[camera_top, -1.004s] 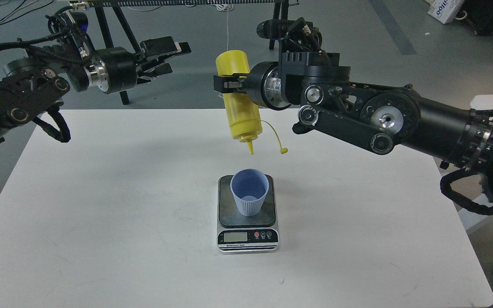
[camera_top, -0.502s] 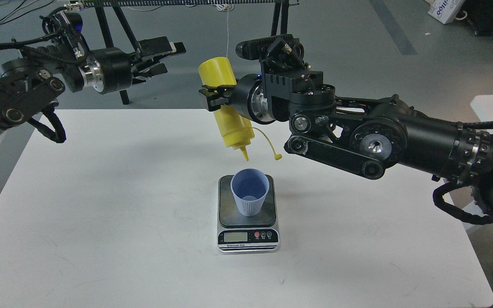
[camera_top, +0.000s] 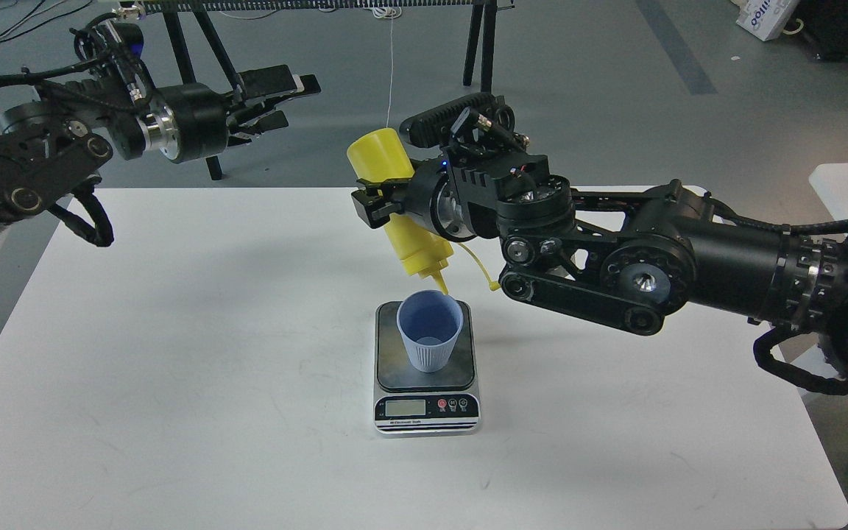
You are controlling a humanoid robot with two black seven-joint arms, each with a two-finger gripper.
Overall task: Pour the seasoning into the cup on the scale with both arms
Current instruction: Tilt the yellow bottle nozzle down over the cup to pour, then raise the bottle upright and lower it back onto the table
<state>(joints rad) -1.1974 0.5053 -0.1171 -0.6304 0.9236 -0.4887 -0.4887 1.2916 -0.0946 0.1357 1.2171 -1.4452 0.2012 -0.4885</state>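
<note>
Upper left of frame: left tool hangs open and empty, well apart from everything, above the far edge of the white table. Centre: small blue-grey ribbed plastic cup stands upright on the dark platform of the small silver-fronted digital scale, and just above its far rim is the nozzle of the yellow plastic squeeze bottle, inverted and tilted, cap dangling on its tether. Right tool is clamped round the bottle's body; positioning looks done, no seasoning visibly in the cup, so the pouring itself is left.
</note>
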